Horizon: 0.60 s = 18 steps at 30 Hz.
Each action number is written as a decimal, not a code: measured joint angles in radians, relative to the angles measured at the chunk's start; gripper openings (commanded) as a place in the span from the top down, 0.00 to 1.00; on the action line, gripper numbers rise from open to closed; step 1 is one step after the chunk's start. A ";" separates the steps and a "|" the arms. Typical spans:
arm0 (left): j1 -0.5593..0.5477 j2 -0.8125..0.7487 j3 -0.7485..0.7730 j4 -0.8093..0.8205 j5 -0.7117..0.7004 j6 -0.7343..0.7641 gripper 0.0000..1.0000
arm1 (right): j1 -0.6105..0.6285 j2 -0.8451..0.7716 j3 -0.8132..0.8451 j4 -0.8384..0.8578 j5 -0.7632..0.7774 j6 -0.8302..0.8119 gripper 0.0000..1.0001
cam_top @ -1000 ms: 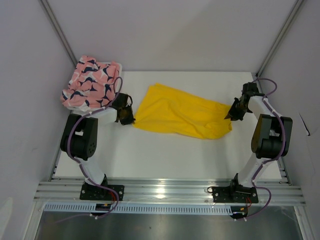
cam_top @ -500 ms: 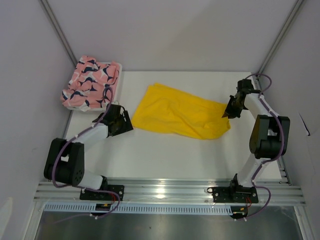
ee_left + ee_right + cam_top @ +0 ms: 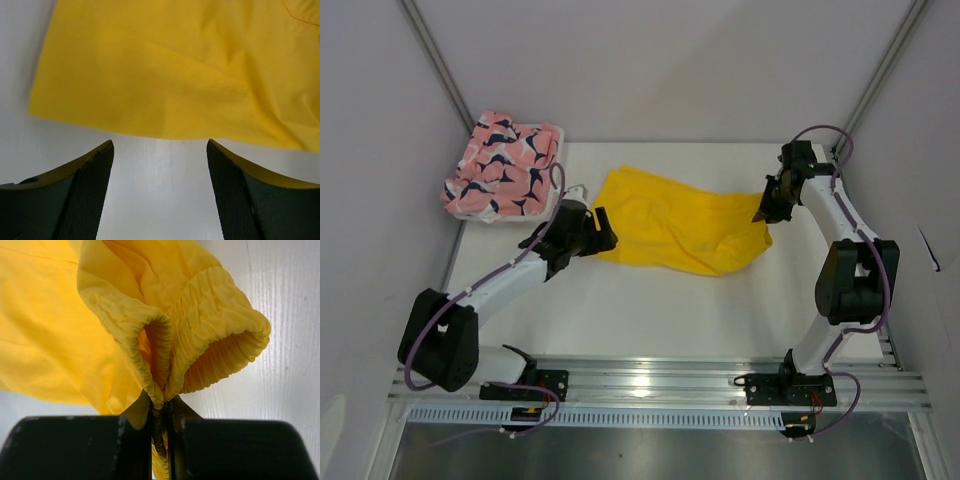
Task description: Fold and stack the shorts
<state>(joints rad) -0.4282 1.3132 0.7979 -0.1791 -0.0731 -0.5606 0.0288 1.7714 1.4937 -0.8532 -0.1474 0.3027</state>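
Note:
The yellow shorts [image 3: 675, 228] lie spread across the middle of the white table. My right gripper [image 3: 763, 214] is shut on their gathered elastic waistband [image 3: 165, 365] at the right end, lifting that edge a little. My left gripper [image 3: 601, 232] stands open at the shorts' left hem [image 3: 120, 127], with bare table between its fingers [image 3: 90, 190] and no cloth in them. The pink shorts with a navy-and-white print [image 3: 500, 168] lie bunched in a white basket at the back left.
The white mesh basket [image 3: 563, 192] sits at the back left corner against the wall. Grey walls close the table on three sides. An aluminium rail [image 3: 650, 380] runs along the near edge, holding both arm bases.
My left gripper opened, swung away from the shorts' left edge and came back to it, reaching further right. The right gripper moved toward the back left with the waistband, bunching the right end.

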 measured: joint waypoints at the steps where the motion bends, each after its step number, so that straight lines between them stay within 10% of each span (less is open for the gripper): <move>1: -0.023 0.032 0.018 0.021 0.003 -0.010 0.23 | 0.007 -0.010 0.011 -0.008 0.000 -0.001 1.00; 11: -0.172 0.388 0.232 0.287 0.049 -0.133 0.39 | 0.043 -0.045 0.008 -0.026 -0.003 -0.004 1.00; 18: -0.241 0.659 0.447 0.359 0.070 -0.177 0.85 | 0.061 -0.045 -0.022 -0.024 -0.004 -0.008 1.00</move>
<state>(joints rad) -0.6689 1.9724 1.2446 0.1795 -0.0032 -0.7380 0.0902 1.7267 1.4719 -0.8776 -0.1513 0.2943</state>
